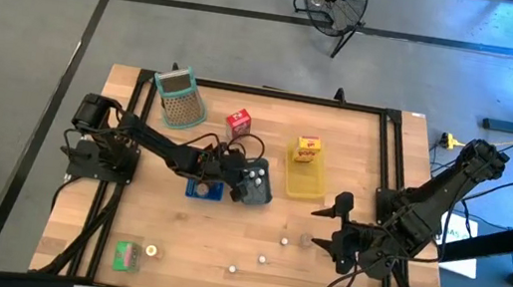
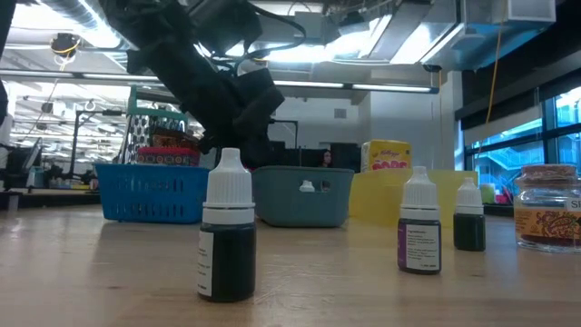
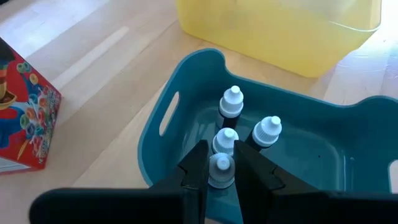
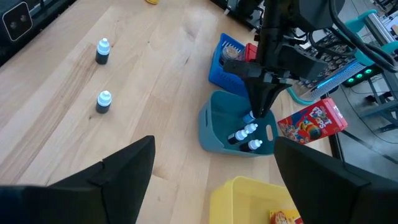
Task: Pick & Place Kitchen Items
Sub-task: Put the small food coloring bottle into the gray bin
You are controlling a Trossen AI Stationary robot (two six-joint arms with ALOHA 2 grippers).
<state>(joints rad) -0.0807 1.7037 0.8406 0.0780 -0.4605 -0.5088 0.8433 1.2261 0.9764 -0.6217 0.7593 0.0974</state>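
Left tool (image 3: 222, 171) nipped shut on a white-capped dropper bottle (image 3: 221, 169), upright, hanging over the grey-blue bin (image 3: 163, 121) beside three bottles inside. Release path: straight down. Right tool (image 1: 340, 228) wide open, empty, nearer the loose bottles (image 1: 284, 239) on the desk (image 1: 192, 245).

The tilted red cardboard cereal carton (image 4: 314, 119) reads roughly "Froot Loops"; print on the dropper bottles and glass jar (image 2: 548, 207) is illegible.
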